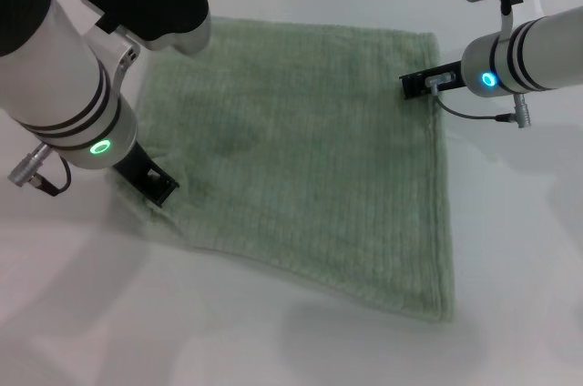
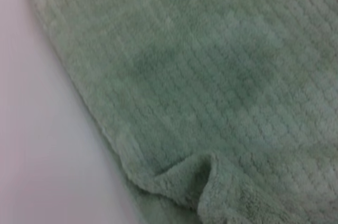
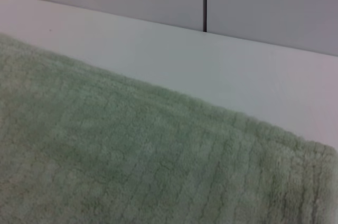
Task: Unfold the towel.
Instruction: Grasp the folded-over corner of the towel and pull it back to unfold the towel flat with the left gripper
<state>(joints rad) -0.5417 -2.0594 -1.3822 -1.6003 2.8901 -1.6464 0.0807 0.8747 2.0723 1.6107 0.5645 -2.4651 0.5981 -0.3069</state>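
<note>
Left gripper (image 1: 157,184) on towel (image 1: 310,158) corner, right gripper (image 1: 417,84) at edge; fingers' state unclear.

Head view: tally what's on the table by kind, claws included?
towel: 1
claws: 2, the left claw at the towel's near-left corner and the right claw at its far-right corner
Total: 3

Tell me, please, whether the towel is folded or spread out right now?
Mostly spread: the towel lies flat in one layer on the table, except its near-left corner, bunched by the left gripper. The right gripper is at its right edge.
</note>
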